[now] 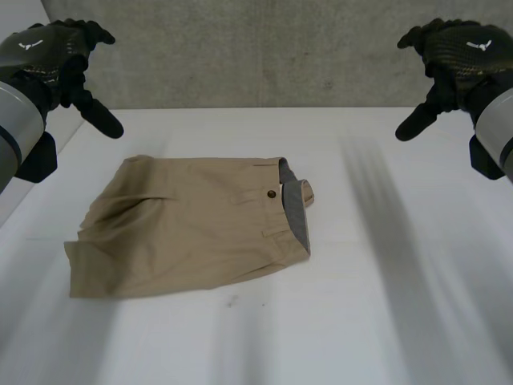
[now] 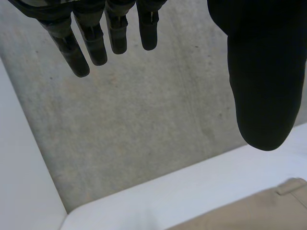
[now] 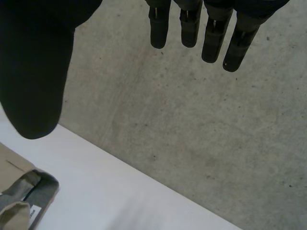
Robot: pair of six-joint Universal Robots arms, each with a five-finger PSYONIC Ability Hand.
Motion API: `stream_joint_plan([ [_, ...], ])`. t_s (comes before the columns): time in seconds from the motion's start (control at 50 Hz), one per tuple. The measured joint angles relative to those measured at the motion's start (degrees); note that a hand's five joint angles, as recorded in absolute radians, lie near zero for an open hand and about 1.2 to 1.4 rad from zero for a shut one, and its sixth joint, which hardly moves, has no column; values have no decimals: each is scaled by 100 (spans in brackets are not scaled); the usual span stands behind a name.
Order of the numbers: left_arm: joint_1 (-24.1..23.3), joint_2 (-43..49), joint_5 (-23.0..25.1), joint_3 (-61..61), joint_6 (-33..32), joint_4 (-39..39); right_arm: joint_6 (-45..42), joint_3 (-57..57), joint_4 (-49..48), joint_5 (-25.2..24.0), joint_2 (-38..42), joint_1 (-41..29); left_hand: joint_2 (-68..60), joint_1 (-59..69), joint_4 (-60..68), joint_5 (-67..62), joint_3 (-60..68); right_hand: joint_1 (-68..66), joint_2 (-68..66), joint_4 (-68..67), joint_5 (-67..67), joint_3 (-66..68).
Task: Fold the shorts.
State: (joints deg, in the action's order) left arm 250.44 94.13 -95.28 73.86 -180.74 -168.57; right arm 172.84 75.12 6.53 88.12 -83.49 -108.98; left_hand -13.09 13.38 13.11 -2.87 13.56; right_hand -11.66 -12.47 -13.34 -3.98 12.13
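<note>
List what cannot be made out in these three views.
- Head view: the underside of the shorts is hidden by their top fabric.
- Head view: the dark speck on the table is too small to identify.
- Left wrist view: the shorts are cut off by the edge, beyond the left hand.
- Right wrist view: the print on the waistband label is too small to read.

Soft, even light brightens the white table (image 1: 385, 321); the shorts (image 1: 192, 228) cast faint shadow.

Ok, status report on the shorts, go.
Left hand open, held above the table. Right hand open, likewise. Shorts flat mid-table, waistband toward the right hand, untouched. Nothing in the way.
</note>
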Motion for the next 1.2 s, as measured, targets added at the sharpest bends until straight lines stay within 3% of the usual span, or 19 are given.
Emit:
stream_joint_plan([
  [0.4,-41,11,183,36,-58,238,-131,102,5,-160,-49,-3,55,0,-43,0,-1,0,0,0,0,0],
  [0.52,-54,-25,219,373,-219,202,-784,258,61,-805,198,-93,55,0,-43,0,0,0,0,0,0,0],
  [0.6,-16,-20,275,963,-701,93,-1382,468,79,-1622,504,-252,54,0,-43,0,0,0,0,0,0,0],
  [0.72,228,-3,305,1878,-1360,-145,-1661,565,56,-2142,1128,-577,0,38,-5,-26,24,0,0,0,0,1],
  [0.92,810,-70,319,3063,-1649,-394,-1697,369,-197,-2172,2202,-1029,-417,353,429,-485,356,-729,-933,-880,-743,1010],
  [0.98,1044,-168,341,3381,-1635,-400,-1701,222,-589,-2033,2749,-1202,-417,353,429,-485,356,-763,-946,-933,-789,1043],
  [1.2,1706,-286,797,3875,-1609,-388,-2188,34,-1229,-1545,3418,-1370,-653,597,653,-676,602,-783,-946,-949,-834,1059],
])
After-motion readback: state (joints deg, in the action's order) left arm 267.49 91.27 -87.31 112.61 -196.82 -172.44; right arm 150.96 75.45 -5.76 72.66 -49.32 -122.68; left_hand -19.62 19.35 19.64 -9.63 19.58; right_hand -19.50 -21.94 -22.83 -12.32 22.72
